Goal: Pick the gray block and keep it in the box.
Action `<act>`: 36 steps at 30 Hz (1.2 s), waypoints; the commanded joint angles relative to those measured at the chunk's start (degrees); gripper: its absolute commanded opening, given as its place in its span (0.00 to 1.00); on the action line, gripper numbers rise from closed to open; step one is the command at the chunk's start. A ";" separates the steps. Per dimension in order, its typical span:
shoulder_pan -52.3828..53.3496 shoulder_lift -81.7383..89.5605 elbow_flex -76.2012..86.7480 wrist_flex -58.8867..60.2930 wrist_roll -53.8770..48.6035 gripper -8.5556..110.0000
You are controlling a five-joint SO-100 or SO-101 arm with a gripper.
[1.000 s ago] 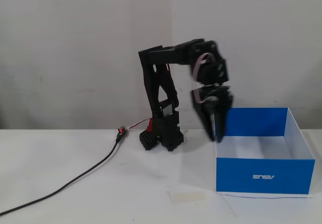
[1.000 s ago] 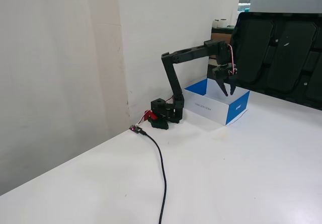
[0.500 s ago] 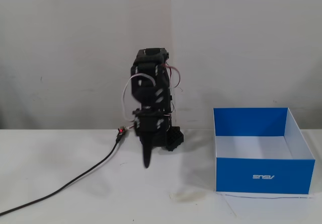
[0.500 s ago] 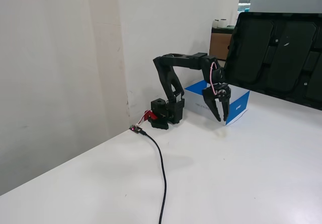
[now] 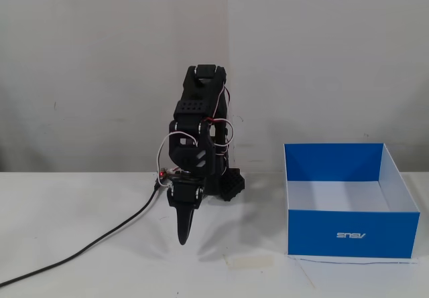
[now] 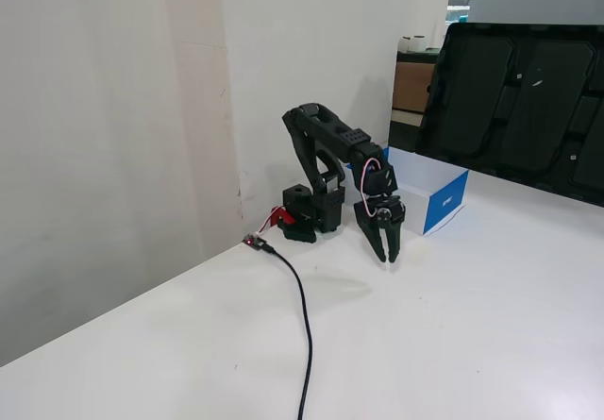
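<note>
Claw [image 5: 182, 238] shut, tips down nr table, box [image 5: 348, 234] well to its right, fixed view

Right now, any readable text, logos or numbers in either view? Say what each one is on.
"ASUS": white logo on the blue front wall of the box in a fixed view; it appears upside down.
Box in the other fixed view: a small white mark on the blue side, too small to read.
Nothing readable on the arm, the claw, the cable or the wall.

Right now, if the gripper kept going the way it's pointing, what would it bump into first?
The gripper points straight down, so it would likely meet the bare white table first. The box sits off to the side.
</note>
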 commanded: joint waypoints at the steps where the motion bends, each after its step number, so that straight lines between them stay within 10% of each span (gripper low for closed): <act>1: 0.18 10.37 3.60 -1.93 0.53 0.09; 36: -1.58 72.51 30.06 17.67 0.62 0.07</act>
